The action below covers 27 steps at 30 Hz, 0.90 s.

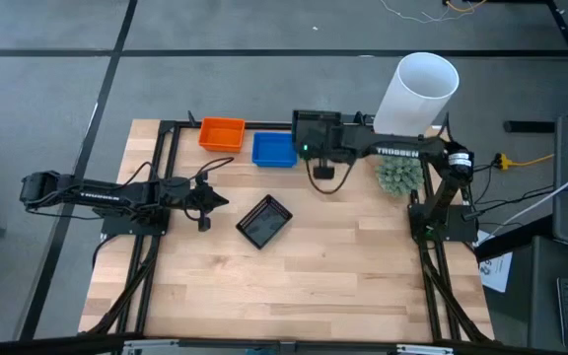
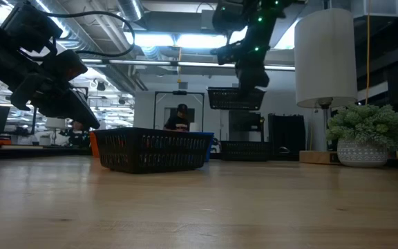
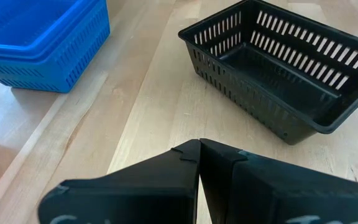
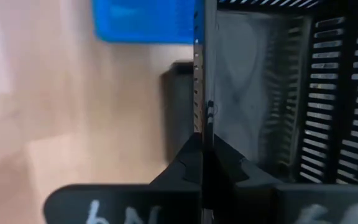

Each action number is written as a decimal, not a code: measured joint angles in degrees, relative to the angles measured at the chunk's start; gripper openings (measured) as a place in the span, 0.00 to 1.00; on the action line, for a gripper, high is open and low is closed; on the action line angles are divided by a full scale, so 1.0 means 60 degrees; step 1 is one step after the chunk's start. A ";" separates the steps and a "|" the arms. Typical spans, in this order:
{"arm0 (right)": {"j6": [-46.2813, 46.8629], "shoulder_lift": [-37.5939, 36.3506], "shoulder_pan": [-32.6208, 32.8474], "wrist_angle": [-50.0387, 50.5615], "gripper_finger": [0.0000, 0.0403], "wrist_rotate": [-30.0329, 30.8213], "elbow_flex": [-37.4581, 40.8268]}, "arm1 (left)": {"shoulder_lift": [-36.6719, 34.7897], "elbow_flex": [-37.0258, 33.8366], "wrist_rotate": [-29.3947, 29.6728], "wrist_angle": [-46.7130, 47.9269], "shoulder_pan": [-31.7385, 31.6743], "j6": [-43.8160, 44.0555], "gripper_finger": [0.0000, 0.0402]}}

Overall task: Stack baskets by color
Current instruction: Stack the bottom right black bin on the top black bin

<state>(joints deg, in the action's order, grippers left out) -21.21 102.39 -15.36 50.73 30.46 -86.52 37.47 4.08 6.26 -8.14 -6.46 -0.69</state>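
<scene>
Above table: right gripper (image 4: 202, 155) pinching black basket (image 2: 235, 98) wall | left gripper (image 3: 199, 149) closed, empty

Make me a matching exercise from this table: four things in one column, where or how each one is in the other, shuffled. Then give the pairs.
Things:
1. orange basket
2. blue basket
3. black basket on the table
4. right pincer

Places or states:
A. lies askew near the table's middle
B. at the back edge, nearest the table's left corner
C. shut on the wall of a lifted black basket
D. at the back edge, between the orange one and the right arm

Pairs: 1-B, 2-D, 3-A, 4-C
</scene>
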 joint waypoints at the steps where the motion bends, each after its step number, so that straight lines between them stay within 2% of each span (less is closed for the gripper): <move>1: -0.0205 0.0000 -0.0160 -0.0262 0.00 -0.0047 0.0000 | 0.0000 0.0000 0.0000 0.0000 0.0000 0.0000 0.00; 4: -0.0514 0.0103 -0.0497 -0.0510 0.00 -0.0158 -0.0109 | 0.0000 0.0000 0.0000 0.0000 0.0000 0.0000 0.00; 7: -0.0808 0.0786 -0.0583 0.0486 0.00 0.0378 -0.0994 | 0.0001 0.0000 0.0003 0.0000 0.0000 -0.0001 0.00; 14: -0.0976 0.3405 -0.1167 0.2806 0.00 0.0593 -0.5329 | 0.0001 0.0000 0.0002 -0.0002 0.0000 -0.0001 0.00; 16: -0.0641 0.3992 -0.1594 0.3418 0.00 0.0154 -0.6590 | 0.0004 0.0000 0.0000 0.0000 0.0000 0.0000 0.00; 19: 0.0059 0.4460 -0.2250 0.4435 0.00 -0.1425 -0.7957 | 0.0000 0.0000 0.0000 0.0000 0.0000 0.0000 0.00; 20: 0.0298 0.4525 -0.2424 0.4725 0.00 -0.1685 -0.8116 | 0.0002 0.0000 0.0002 0.0000 -0.0003 -0.0002 0.00; 24: 0.0794 0.4517 -0.2790 0.6188 0.00 -0.1680 -0.7697 | 0.0004 0.0000 0.0001 0.0000 -0.0003 -0.0174 0.00; 27: 0.0849 0.4491 -0.2802 0.6243 0.00 -0.1766 -0.7057 | 0.0004 0.0000 0.0000 0.0000 0.0000 -0.0456 0.00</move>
<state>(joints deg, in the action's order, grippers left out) -16.12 129.33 -32.17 88.19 19.86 -128.86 37.50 4.08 6.26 -8.14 -6.46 -3.43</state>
